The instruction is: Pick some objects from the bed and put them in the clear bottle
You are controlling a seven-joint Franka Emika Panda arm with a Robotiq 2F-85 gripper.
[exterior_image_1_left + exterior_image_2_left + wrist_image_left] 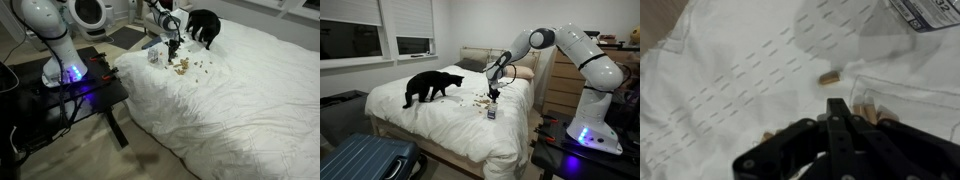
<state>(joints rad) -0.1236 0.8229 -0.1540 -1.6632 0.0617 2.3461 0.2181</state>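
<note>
Black two-finger tool [837, 106] points tip-down at the bed [240, 110], a wide mattress under a rumpled plain white duvet. Wrist view: fingers pressed together into one point. Nothing is pinched between them. Tiny tan-brown pellets [186, 67] lie in a loose cluster on the duvet, and in both exterior views the tool [494, 95] hangs low over the edge of that cluster. In the wrist view one pellet [828, 77] lies just ahead of the fingertips, apart from them, and a few more sit beside the fingers. The small clear bottle [154, 57] with a printed label stands on the duvet near the tool and doesn't touch it. It looks upright in an exterior view [491, 113], and the wrist view catches its see-through body [875, 30] at the top edge. A black cat [430, 87] stands on the bed near the pellets, clear of the tool. The white robot arm [575, 45] reaches over from its base on a black tabletop [105, 90] beside the bed. A blue hard-shell suitcase [365, 160] sits on the floor by the bed's corner.
</note>
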